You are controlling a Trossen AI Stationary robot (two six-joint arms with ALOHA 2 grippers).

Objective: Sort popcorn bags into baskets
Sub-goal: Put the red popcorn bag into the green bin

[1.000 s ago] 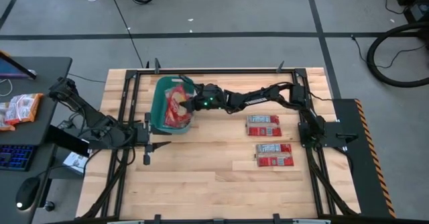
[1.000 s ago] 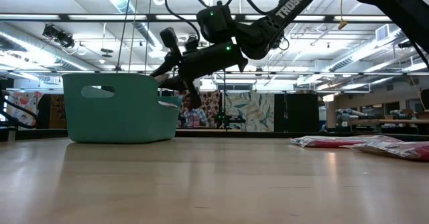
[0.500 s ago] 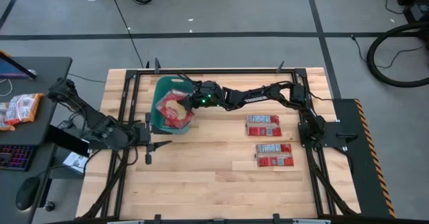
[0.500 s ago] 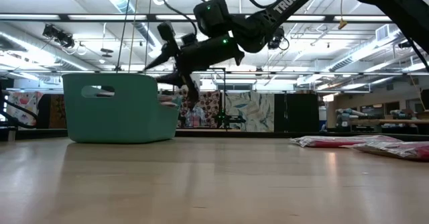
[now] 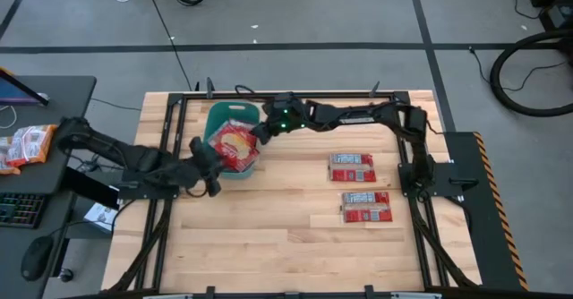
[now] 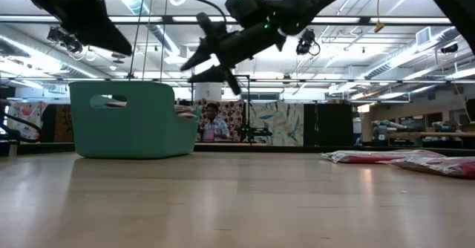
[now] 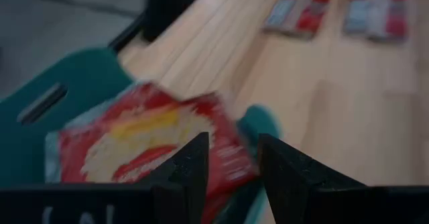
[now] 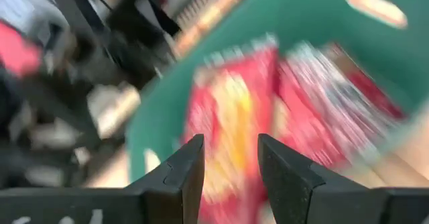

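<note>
While red foil popcorn bags (image 5: 234, 145) are lying in the teal plastic basket (image 5: 220, 116), the right gripper (image 5: 261, 132) is hovering above, parted and empty, and the left gripper (image 5: 215, 158) is moving in toward the basket, slightly parted.

bin (image 5: 215, 120) far-left on table (image 5: 286, 236) | bags (image 5: 235, 144) in bin | 2 bags (image 5: 352, 166) right, on table

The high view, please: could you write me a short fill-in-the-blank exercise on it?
1. The bin is coloured ____.
2. Outside the bin, ____ popcorn bags lie on the table: one and another.
3. The right gripper hangs above the bin, holding ____.
4. The left gripper is at the bin's ____ side.

Missing words: teal; two; nothing; left
</note>
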